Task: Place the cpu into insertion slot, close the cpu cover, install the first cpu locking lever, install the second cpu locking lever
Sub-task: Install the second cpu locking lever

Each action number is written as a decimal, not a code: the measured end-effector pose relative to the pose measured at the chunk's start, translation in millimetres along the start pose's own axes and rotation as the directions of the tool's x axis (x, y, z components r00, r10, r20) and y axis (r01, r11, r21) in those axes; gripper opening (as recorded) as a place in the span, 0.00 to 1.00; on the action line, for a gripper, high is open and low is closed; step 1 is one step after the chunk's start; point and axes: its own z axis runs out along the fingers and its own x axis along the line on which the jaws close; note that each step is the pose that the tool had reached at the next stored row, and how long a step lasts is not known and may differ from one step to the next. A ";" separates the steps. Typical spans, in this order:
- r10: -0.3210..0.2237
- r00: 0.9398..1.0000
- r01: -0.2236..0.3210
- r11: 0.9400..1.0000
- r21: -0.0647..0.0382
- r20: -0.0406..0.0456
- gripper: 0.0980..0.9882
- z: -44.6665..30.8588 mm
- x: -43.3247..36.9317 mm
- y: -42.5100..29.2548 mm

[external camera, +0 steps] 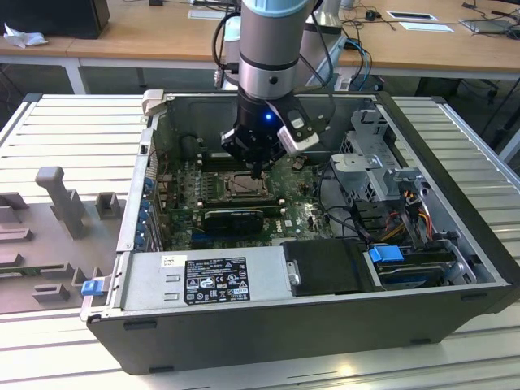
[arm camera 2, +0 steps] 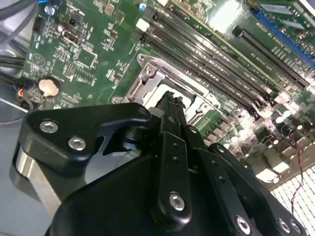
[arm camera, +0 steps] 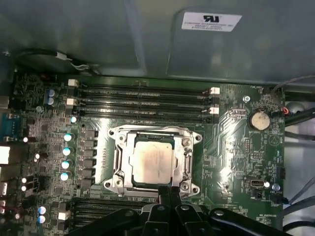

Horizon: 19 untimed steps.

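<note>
The cpu [arm camera: 153,161], a silvery-grey square chip, lies flat in the insertion slot [arm camera: 190,147] on the green board. The cpu cover [arm camera: 119,158], a silvery frame plate, lies down around the chip. My gripper [arm camera: 170,190] is shut, its two black fingers pressed together with nothing between them, and its tips stand at the socket's edge nearest the wrist. In the second wrist view the gripper [arm camera 2: 170,98] points down at the insertion slot [arm camera 2: 147,81]. In the exterior view the gripper [external camera: 257,172] hangs inside the open computer case just above the insertion slot [external camera: 242,187].
Long black memory slots [arm camera: 142,101] run beside the socket, with a coin battery [arm camera: 259,119] nearby. A black expansion card [external camera: 233,218], the power supply [external camera: 215,278], a drive cage [external camera: 378,158] and loose cables [external camera: 406,218] crowd the case. Case walls [external camera: 146,162] enclose the board.
</note>
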 end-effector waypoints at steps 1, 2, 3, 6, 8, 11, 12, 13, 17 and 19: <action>0.000 1.000 0.000 1.000 0.000 0.000 0.01 1.1 0.8 0.0; 0.000 1.000 0.000 1.000 0.000 0.000 0.01 2.8 2.4 -2.9; 0.000 1.000 0.000 1.000 0.000 0.000 0.01 2.9 2.7 -5.1; 0.000 1.000 0.000 1.000 0.000 0.000 0.01 2.8 3.8 -13.5; 0.000 1.000 0.000 1.000 0.000 0.000 0.01 2.8 8.0 -17.5; 0.000 1.000 0.000 1.000 0.000 0.000 0.01 3.0 21.7 -18.4; 0.000 1.000 0.000 1.000 0.000 0.000 0.01 3.1 26.4 -18.5; 0.000 1.000 0.000 1.000 0.000 0.000 0.01 3.3 31.5 -18.6; 0.000 1.000 0.000 1.000 -0.001 0.000 0.01 5.0 36.2 -19.0; 0.000 1.000 0.000 1.000 -0.001 0.000 0.01 5.4 36.3 -19.2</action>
